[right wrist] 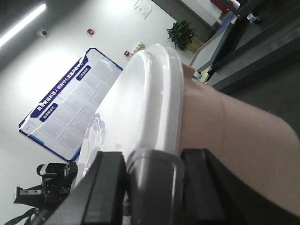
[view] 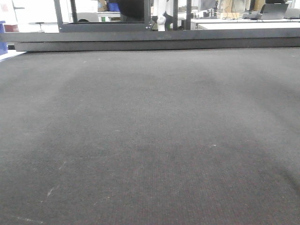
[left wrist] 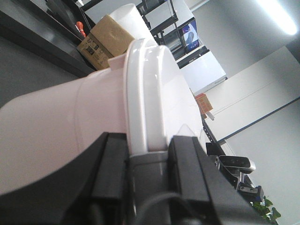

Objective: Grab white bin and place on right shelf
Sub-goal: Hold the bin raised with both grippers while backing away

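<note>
In the exterior front-facing view, a dark grey carpet-like surface [view: 150, 140] filled nearly the whole frame. A long grey rail [view: 150, 40] ran across the top. Beyond it stood white desks [view: 243, 23] with a laptop [view: 274, 10], and a blue crate [view: 3, 35] showed at the left edge.

In the left wrist-mounted view, the white bin [left wrist: 70, 117] lay close against the camera, its pale side curving away to the left. The left gripper [left wrist: 147, 157] was clamped on the edge of the bin. Its two black fingers [left wrist: 110, 161] stood on either side of the white lid rim [left wrist: 147, 93] and the grey handle [left wrist: 147, 171]. Behind the bin were a cardboard box [left wrist: 105, 37], a monitor [left wrist: 190, 32] and a potted plant [left wrist: 267, 208].

In the right wrist-mounted view, the right gripper [right wrist: 152, 173] was likewise closed on the white bin [right wrist: 234, 140]. Its black fingers [right wrist: 105, 180] flanked the grey handle [right wrist: 152, 178] below the glossy lid [right wrist: 140, 103]. The bin's body looked pinkish-tan there and stretched off to the right above the dark floor [right wrist: 281, 79]. A blue-framed notice board [right wrist: 70, 108] hung on the wall behind, and a plant [right wrist: 180, 33] stood further back. None of the views showed whether the bin rested on anything.
</note>
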`<control>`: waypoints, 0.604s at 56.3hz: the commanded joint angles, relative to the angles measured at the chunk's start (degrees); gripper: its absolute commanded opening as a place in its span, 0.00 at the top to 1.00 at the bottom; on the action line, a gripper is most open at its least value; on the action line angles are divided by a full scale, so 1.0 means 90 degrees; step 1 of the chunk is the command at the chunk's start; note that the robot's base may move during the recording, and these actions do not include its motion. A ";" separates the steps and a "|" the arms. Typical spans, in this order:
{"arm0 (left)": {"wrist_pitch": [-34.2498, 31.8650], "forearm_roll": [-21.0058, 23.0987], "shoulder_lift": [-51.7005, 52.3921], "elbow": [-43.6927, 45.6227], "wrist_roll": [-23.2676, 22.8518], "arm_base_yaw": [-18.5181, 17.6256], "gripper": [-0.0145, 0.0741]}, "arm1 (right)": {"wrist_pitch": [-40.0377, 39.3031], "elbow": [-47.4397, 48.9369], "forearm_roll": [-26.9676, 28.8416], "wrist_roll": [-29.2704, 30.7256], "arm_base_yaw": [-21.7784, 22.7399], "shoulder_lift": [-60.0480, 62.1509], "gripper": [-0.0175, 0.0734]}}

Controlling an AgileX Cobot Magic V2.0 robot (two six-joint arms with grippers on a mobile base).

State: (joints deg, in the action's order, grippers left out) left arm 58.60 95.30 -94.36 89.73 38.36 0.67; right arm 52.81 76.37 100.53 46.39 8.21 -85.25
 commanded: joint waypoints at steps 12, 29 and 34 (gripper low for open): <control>0.1937 0.0265 0.0350 0.0228 0.0051 -0.0413 0.98 | 0.1753 0.0236 0.0557 -0.0039 -0.0358 0.0368 0.74; 0.1937 0.0265 0.0350 0.0228 0.0051 -0.0413 0.98 | 0.1265 0.0236 0.0557 -0.0039 -0.0358 0.0368 0.74; 0.1937 0.0265 0.0350 0.0228 0.0051 -0.0413 0.98 | 0.1213 0.0236 0.0557 -0.0039 -0.0358 0.0368 0.74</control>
State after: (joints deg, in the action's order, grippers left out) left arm 58.60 94.94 -94.36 89.73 38.36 0.58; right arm 50.27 76.37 100.53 46.18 8.10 -85.25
